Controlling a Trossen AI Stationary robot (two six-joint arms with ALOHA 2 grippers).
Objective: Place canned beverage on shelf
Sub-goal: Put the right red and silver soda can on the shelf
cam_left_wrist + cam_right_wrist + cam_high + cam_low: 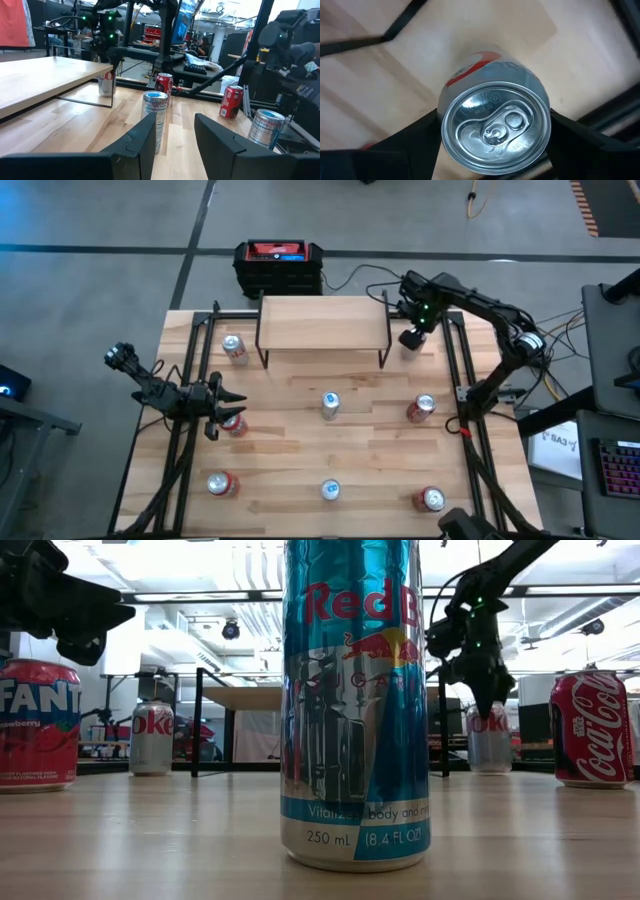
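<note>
A black-and-red box sits on the grey floor at 12 o'clock, just beyond the wooden desk. A keyboard lies off the desk at 4 o'clock, cables trail at 3 o'clock, and a yellow cord runs at 1 o'clock

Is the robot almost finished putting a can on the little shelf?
Not yet. The light wooden shelf on thin black legs has nothing on top. The right gripper is down beside the shelf's right end, its fingers on either side of a silver can with red lettering; I cannot tell if they squeeze it. The left gripper, open, sits at the table's left. Lifting and placing remain.
</note>
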